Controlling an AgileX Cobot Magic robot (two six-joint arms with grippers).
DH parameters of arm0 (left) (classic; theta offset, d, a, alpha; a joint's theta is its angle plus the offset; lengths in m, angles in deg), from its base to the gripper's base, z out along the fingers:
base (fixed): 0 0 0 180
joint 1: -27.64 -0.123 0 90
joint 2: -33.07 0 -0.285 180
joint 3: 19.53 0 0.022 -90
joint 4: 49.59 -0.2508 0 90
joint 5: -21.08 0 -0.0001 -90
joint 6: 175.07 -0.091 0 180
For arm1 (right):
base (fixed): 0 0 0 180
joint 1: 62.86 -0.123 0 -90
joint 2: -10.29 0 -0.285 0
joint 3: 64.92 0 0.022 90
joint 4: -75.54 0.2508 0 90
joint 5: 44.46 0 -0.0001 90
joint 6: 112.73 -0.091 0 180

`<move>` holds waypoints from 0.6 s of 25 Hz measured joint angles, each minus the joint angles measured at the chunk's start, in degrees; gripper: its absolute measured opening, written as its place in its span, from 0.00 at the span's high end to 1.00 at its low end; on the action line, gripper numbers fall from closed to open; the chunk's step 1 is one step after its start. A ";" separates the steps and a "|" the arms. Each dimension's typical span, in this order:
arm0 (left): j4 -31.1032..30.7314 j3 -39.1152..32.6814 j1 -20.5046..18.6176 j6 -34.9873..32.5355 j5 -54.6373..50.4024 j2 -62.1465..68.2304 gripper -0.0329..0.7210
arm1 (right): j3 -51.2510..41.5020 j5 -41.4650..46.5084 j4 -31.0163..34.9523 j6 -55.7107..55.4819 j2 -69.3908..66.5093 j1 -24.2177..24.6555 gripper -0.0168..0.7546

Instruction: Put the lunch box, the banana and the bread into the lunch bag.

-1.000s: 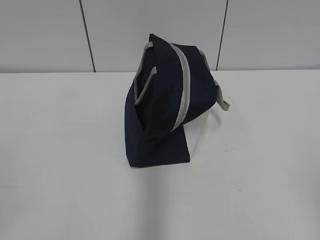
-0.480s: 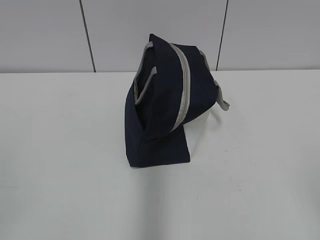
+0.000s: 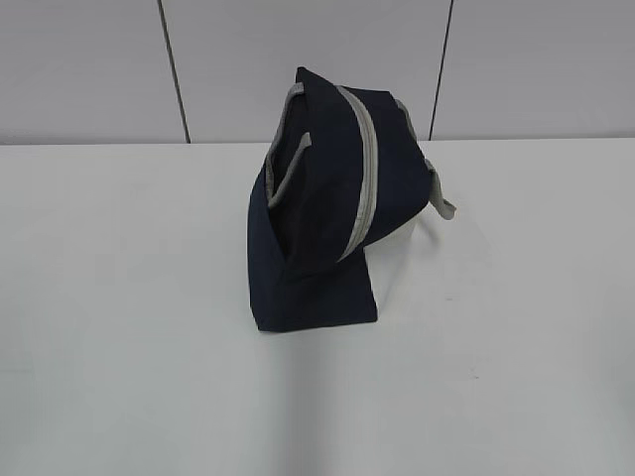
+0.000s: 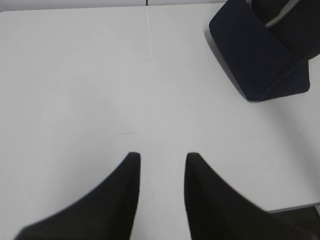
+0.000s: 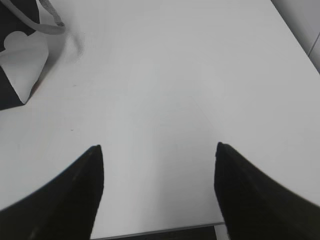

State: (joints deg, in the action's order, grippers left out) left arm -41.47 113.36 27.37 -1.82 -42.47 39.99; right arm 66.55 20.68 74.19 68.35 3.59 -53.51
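The lunch bag (image 3: pixel 317 203) sits at the centre of the exterior view on the white table (image 3: pixel 119 347), toward the upper half of the frame. No lunch box, banana or bread shows in any view. They could already be inside the bag, but the pictures cannot confirm that; the grey zipper (image 3: pixel 368 178) looks drawn shut along its visible length, which would fit a finished packing, and this is only a judgement.

The bag lies tipped rather than standing square: its zipper face is turned toward the camera and to the right. The zipper line, which follows the bag's long axis, runs from the upper centre of the frame down to the lower right of the bag. A grey strap handle (image 3: pixel 444 201) trails off to the right onto the table.

The left gripper (image 4: pixel 161 157) hangs over bare table at the bottom of the left wrist view, fingers slightly parted and holding nothing, with the bag in the upper right corner, well apart. The right gripper (image 5: pixel 157 147) is spread wide and empty, the bag's white side panel (image 5: pixel 22 57) at upper left.
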 joint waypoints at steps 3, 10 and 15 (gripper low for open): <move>0.00 0.00 0.00 0.00 0.00 0.00 0.64 | 0.00 0.00 0.00 0.00 0.00 0.00 0.32; 0.00 0.00 -0.04 0.00 0.00 0.00 0.64 | 0.00 0.00 0.00 0.00 0.00 0.00 0.31; 0.00 0.00 -0.04 0.00 0.00 0.00 0.64 | 0.00 0.00 0.00 0.00 0.00 0.00 0.32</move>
State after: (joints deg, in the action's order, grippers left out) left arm -41.47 113.36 27.33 -1.82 -42.47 39.99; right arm 66.55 20.68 74.19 68.35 3.59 -53.51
